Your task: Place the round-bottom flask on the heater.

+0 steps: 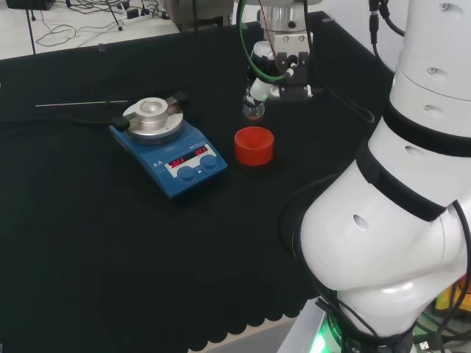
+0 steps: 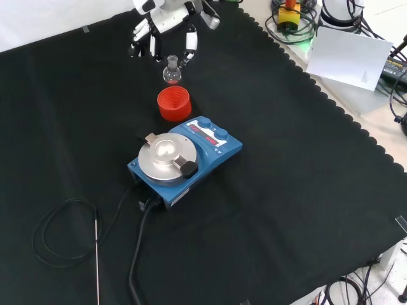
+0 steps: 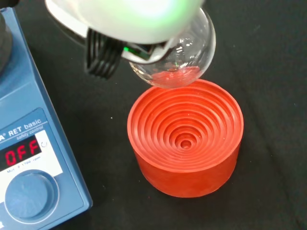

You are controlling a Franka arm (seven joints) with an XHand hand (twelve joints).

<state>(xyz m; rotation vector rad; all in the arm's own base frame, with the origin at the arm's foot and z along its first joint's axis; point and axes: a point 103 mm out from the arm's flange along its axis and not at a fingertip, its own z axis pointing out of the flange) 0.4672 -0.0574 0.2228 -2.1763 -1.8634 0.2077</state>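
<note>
The hand [image 2: 166, 25] is holding the round-bottom flask [image 2: 172, 70] by its neck, fingers curled round it, hanging just above the red ribbed stand [image 2: 174, 103] and short of the heater [image 2: 184, 159], so smooth glass is risking slipping, or clipping the stand's rim.

The clear round-bottom flask [image 2: 171, 71] hangs upright just above the red stand, apart from the blue heater [image 2: 184, 159].

Glossy white rounded arm links [image 1: 383, 243] with black joint bands, green cable, black-and-white robot hand [image 2: 166, 25]
</note>
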